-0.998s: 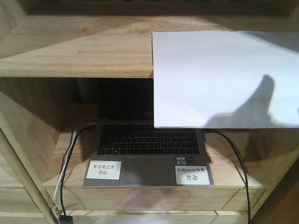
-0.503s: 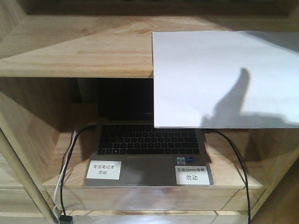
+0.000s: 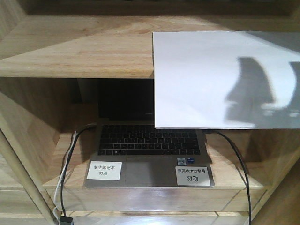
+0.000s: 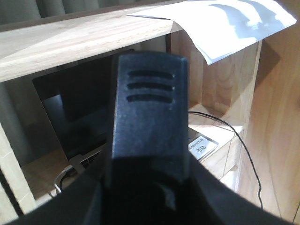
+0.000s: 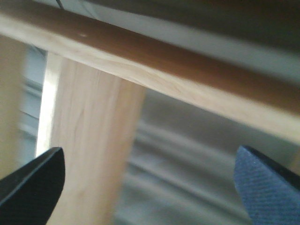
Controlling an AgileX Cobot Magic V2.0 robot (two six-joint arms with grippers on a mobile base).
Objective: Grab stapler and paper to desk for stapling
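Our right tool is released, its two fingertips spread wide below a blurred, slanting wooden shelf edge. A black ridged block fills the left wrist view, the shut fingertips of our left tool, which is clenched. The paper lies flat on the upper shelf, overhanging its front edge above the open laptop, with finger-shaped shadows on its right part. We read two palm-rest labels: left label "专业笔记本 勿动", right label "乐高demo专用 勿动".
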